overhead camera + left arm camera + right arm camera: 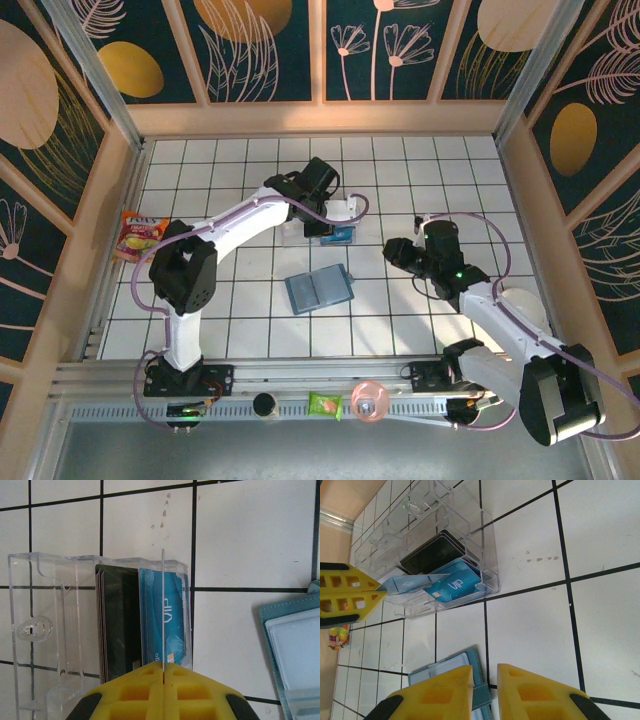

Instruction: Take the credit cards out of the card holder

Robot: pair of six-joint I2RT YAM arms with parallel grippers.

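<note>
- Pinching a thin pale blue card (405, 584) between closed yellow fingers, the left gripper (163, 667) is holding it over the clear tray (50, 630). From the left wrist the card is showing as an edge-on line, so its face is not readable there.
- Sitting in the tray just beside that line, a bright blue VIP card (172, 615) is leaning next to a stack of black cards (120, 620) (how many is hard to count). The fingers are cutting off the lower ends of both.
- Seen from the right wrist, the held card's far end is overlapping the VIP card; whether the two are touching cannot be told.
- The right gripper (484, 669) is hanging above the table (450, 160) with its fingers slightly parted, a narrow gap between them and nothing in it.
- The card holder (319, 290) is lying open and flat on the tiles between the two arms, apart from the tray, its pale inner pockets facing up. In both wrist views it is being cropped, by the frame edge or by the right fingers.
- A snack packet (140, 235) is lying at the table's left edge, its print too small to read.
</note>
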